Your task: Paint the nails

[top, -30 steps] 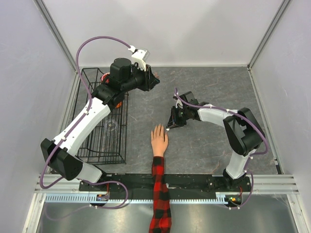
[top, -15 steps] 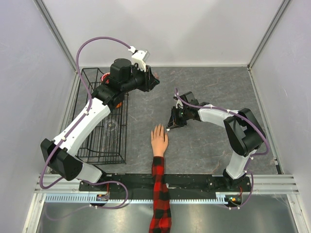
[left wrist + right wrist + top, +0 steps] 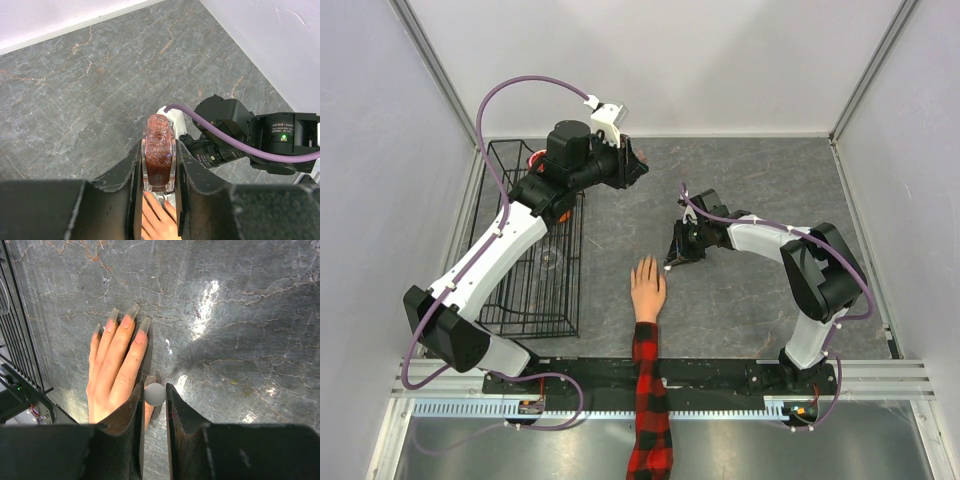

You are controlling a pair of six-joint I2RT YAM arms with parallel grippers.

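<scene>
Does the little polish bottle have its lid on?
No, the bottle clamped in the left gripper shows a bare, open neck with no cap on it.

The mannequin hand (image 3: 647, 290) lies at the centre of the surface (image 3: 750, 180), nails (image 3: 129, 315) towards the far side. The wire basket (image 3: 577, 270) stands to its left. The right end effector (image 3: 672, 262), around a round cap (image 3: 155, 394), hangs just right of the fingers. The left end effector (image 3: 638, 165), around the bottle (image 3: 158, 160), hangs behind the hand, beside the basket's far right corner.
</scene>
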